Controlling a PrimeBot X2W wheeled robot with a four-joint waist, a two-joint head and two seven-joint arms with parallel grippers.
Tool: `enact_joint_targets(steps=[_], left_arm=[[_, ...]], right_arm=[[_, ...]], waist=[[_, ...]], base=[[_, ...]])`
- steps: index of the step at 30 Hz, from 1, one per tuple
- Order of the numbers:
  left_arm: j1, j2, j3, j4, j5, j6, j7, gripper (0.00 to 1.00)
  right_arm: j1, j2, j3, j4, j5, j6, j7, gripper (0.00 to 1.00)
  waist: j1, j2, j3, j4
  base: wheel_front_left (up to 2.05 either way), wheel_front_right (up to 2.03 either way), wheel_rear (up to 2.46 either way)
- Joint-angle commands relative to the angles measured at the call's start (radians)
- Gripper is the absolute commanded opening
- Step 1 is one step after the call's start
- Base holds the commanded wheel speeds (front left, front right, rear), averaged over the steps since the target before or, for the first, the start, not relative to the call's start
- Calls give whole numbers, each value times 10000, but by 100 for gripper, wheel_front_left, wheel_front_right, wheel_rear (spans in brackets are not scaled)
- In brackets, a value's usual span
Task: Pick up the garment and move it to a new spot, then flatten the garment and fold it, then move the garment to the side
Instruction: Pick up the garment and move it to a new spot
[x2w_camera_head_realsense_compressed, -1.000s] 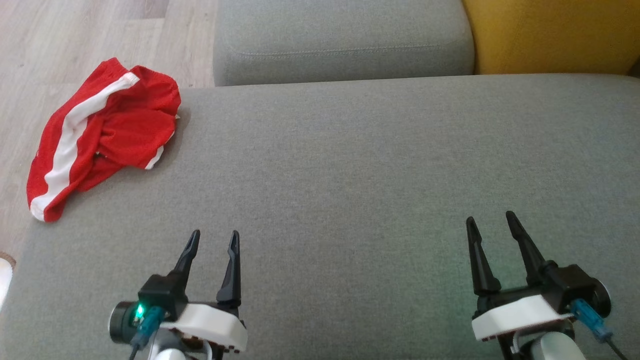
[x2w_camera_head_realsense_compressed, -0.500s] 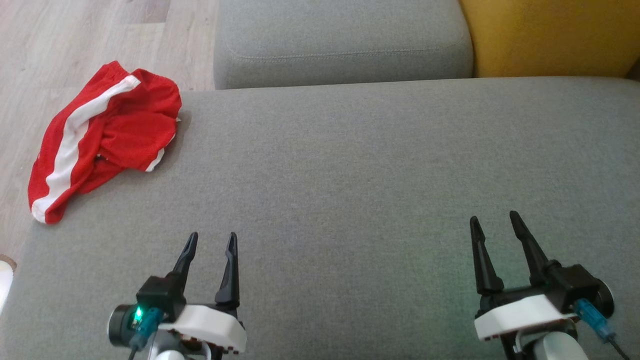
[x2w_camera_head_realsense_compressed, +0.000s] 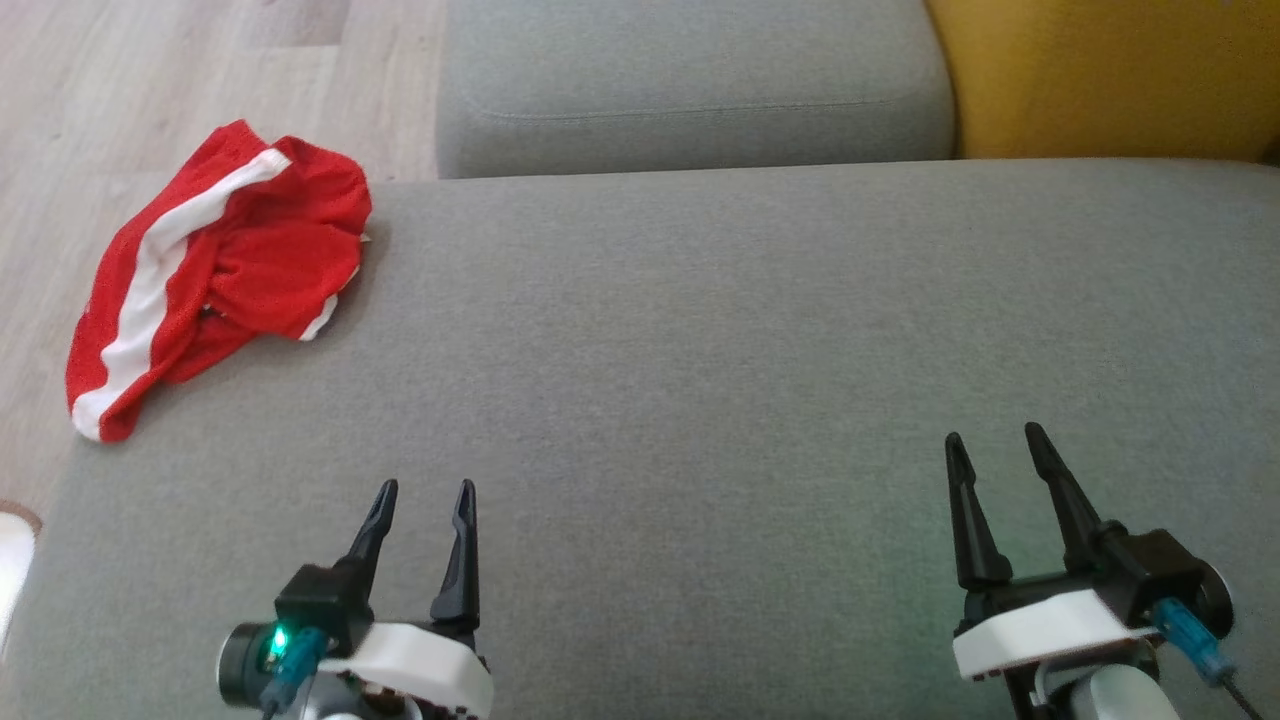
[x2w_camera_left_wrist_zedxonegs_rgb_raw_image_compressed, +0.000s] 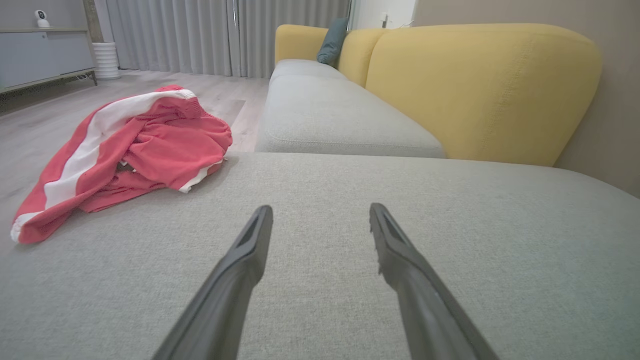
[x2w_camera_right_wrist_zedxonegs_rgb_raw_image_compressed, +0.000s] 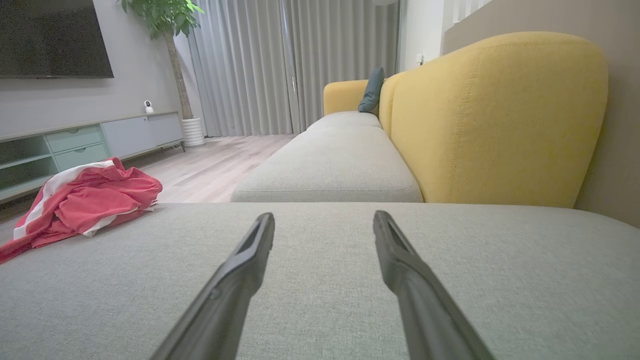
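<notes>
1. Head view: I take the wide grey cushion (x2w_camera_head_realsense_compressed: 700, 340) as my landmark. The red shorts (x2w_camera_head_realsense_compressed: 230, 270), which have a white side stripe, lie crumpled on its far left corner. Part of them spills past the cushion's left edge, over the wooden floor (x2w_camera_head_realsense_compressed: 110, 90).
2. Head view: the left pincer (x2w_camera_head_realsense_compressed: 427, 487) hovers over the near left part of the cushion with its fingers spread wide and nothing between them. It is well apart from the shorts.
3. Head view: the right pincer (x2w_camera_head_realsense_compressed: 993, 434) hovers over the near right part of the cushion, equally wide and empty. Beyond the cushion's far edge sits a smaller grey seat (x2w_camera_head_realsense_compressed: 690, 90), with a yellow backrest (x2w_camera_head_realsense_compressed: 1110, 75) to its right.
4. Left wrist view: the left pincer (x2w_camera_left_wrist_zedxonegs_rgb_raw_image_compressed: 321, 210) points across the cushion (x2w_camera_left_wrist_zedxonegs_rgb_raw_image_compressed: 500, 225), jaws wide apart, gripping nothing. The shorts (x2w_camera_left_wrist_zedxonegs_rgb_raw_image_compressed: 140, 145) are heaped at the cushion's far left, ahead and left of the fingertips. I can't tell whether the fingers touch the fabric below them.
5. Right wrist view: the right pincer (x2w_camera_right_wrist_zedxonegs_rgb_raw_image_compressed: 324, 216) is likewise wide and empty above the cushion (x2w_camera_right_wrist_zedxonegs_rgb_raw_image_compressed: 500, 270). The shorts (x2w_camera_right_wrist_zedxonegs_rgb_raw_image_compressed: 85, 200) lie at the cushion's far left edge, well away from this pincer. Past the cushion stand grey curtains (x2w_camera_right_wrist_zedxonegs_rgb_raw_image_compressed: 250, 65), a low cabinet (x2w_camera_right_wrist_zedxonegs_rgb_raw_image_compressed: 75, 145) and a wall-mounted television (x2w_camera_right_wrist_zedxonegs_rgb_raw_image_compressed: 50, 37).
</notes>
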Motion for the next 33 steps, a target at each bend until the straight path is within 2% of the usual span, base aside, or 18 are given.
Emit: enact_joint_targets(steps=[1, 7, 16, 22, 29, 33], left_arm=[[-371, 77, 327, -304, -67, 27, -122, 100], [-448, 77, 339, -354, 34, 14, -122, 100], [-515, 77, 507, -349, 188, -68, -122, 100], [-525, 77, 674, -397, 244, -97, -122, 100], [-508, 77, 853, -463, 245, -114, -122, 100], [-487, 77, 1008, -539, 244, -85, -122, 100]], right_arm=[[-175, -87, 215, -347, 25, 75, -136, 100], [-98, -87, 150, -521, 52, 75, -136, 100], [-201, -87, 168, -671, 143, 75, -136, 100], [-336, -87, 220, -701, 168, 75, -136, 100], [-425, -87, 270, -675, 179, 75, -136, 100], [-463, -87, 286, -712, 146, 75, -136, 100]], waist=[[0, 0, 5, 84], [0, 0, 66, 900], [0, 0, 184, 2939], [0, 0, 253, 4025], [0, 0, 371, 4752], [0, 0, 473, 4826]], base=[[0, 0, 0], [0, 0, 0], [0, 0, 0], [0, 0, 0], [0, 0, 0], [0, 0, 0]])
